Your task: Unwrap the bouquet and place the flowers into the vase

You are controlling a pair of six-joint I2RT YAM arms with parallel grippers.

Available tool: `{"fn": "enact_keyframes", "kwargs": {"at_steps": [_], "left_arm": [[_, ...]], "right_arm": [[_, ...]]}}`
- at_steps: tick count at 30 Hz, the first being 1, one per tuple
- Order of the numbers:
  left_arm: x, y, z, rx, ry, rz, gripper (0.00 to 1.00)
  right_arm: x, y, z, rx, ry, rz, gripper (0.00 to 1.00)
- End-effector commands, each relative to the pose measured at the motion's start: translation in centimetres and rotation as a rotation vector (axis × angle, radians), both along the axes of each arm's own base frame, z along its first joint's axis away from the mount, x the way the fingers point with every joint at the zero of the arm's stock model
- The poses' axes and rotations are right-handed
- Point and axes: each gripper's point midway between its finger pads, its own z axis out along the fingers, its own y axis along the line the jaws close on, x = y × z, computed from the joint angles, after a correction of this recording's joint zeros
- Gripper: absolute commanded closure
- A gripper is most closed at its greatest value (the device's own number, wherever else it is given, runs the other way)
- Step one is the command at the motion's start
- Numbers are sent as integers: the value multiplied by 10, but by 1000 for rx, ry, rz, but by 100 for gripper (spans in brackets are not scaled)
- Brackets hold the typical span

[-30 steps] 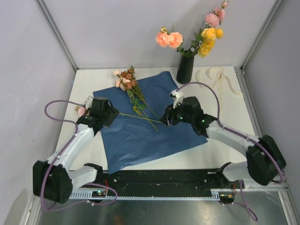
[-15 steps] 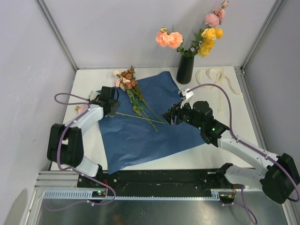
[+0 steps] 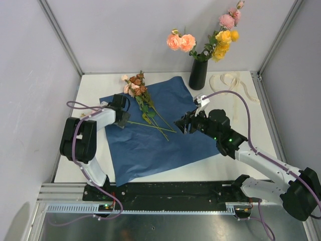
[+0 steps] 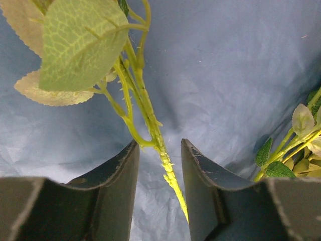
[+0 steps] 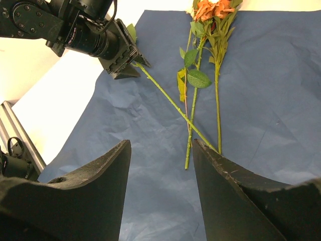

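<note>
straddling a thin green stem (image 4: 149, 118) with the left jaws: part open, a little wider than the stem, not yet pinched on it, 1 finger on each side. sitting low at the left edge of the blue paper (image 3: 150, 150), spread flat and creased on the white tabletop (image 3: 93, 93). showing, in the left wrist view, a broad green leaf (image 4: 83, 45) just beyond the fingertips. running from there to the right across the paper, toward the right jaws. hovering above the middle of the paper with the right jaws about half open, holding nothing, facing the loose stems. lying on the far left part of the paper: a small bunch of brownish-red flowers (image 3: 136, 86), heads at the far edge, stems slanting toward the near right, crossing the long stem. standing upright just beside the paper's far right corner: the black vase (image 3: 198, 75), already holding flowers (image 3: 224, 40) in peach, yellow and pink. resting loose and curled on the tabletop, just right of the vase and apart from the paper: the cream ribbon (image 3: 231, 83).
</note>
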Motion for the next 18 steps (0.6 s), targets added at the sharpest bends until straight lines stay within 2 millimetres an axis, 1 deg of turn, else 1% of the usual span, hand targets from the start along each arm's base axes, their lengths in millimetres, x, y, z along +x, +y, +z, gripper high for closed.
{"fn": "enact_keyframes", "kwargs": {"at_steps": [1,4,8,10,11,12,15,18], "left_arm": [[17,5,11,7,-58,42,61],[17,9,12,12,-59,45,69],[16,12,21,23,-77,31,86],[16,14,33,34,-106,20,93],[16,15,43,38,-130,15,97],[16,16,51,49,-147,4,98],[13,19,83,81,-220,-41,100],[8,15,115,103,-288,-126,100]], "right_arm": [[3,1,14,24,-55,-9,42],[4,1,13,23,-55,-11,42],[4,0,14,20,-60,-15,42],[4,0,14,19,-61,-17,42],[4,0,14,22,-60,-19,42],[4,0,16,28,-60,-18,42],[4,4,18,73,-37,-11,41],[3,8,21,127,-10,-12,41]]}}
